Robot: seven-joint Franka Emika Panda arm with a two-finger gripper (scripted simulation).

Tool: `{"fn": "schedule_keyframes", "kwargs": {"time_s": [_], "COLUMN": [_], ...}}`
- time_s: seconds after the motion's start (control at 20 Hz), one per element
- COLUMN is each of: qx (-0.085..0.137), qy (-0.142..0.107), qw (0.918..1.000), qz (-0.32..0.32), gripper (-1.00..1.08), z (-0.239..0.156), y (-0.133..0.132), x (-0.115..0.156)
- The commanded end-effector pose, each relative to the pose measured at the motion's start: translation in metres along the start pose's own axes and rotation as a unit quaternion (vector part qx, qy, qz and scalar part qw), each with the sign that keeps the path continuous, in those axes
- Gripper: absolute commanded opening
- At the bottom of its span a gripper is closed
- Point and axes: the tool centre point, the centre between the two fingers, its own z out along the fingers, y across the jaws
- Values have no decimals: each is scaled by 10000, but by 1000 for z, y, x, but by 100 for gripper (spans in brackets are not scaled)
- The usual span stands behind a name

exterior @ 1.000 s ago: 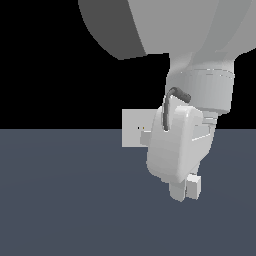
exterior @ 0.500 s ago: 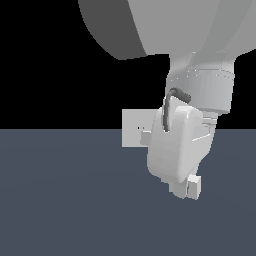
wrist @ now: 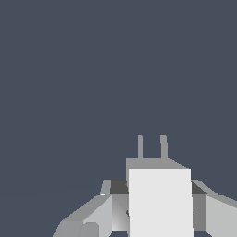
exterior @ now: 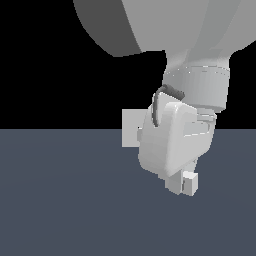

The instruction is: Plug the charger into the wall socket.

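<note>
Your gripper (wrist: 159, 210) has its jaws clamped on the charger (wrist: 159, 199), prongs (wrist: 151, 147) clear of the fingers; the socket (exterior: 131, 127) stands far behind, half hidden; square the prongs to its holes before you push.

The charger (wrist: 160, 201) is showing a smooth matt white body with dull grey prongs, while the wall socket (exterior: 130, 127) behind it is looking flat, matt white.
</note>
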Motion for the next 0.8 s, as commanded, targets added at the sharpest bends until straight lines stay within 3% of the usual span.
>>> {"fn": "schedule_keyframes", "kwargs": {"time_s": [0.0,0.4,0.75], "qx": [-17,-96,-179], "qy": [3,12,19], "qw": [9999,9957,9848], "qz": [151,919,1730], "gripper": [-100,-100,-100], "z": [-3,-16,-29], "y": [-1,-5,-7], "x": [3,19,36]}}
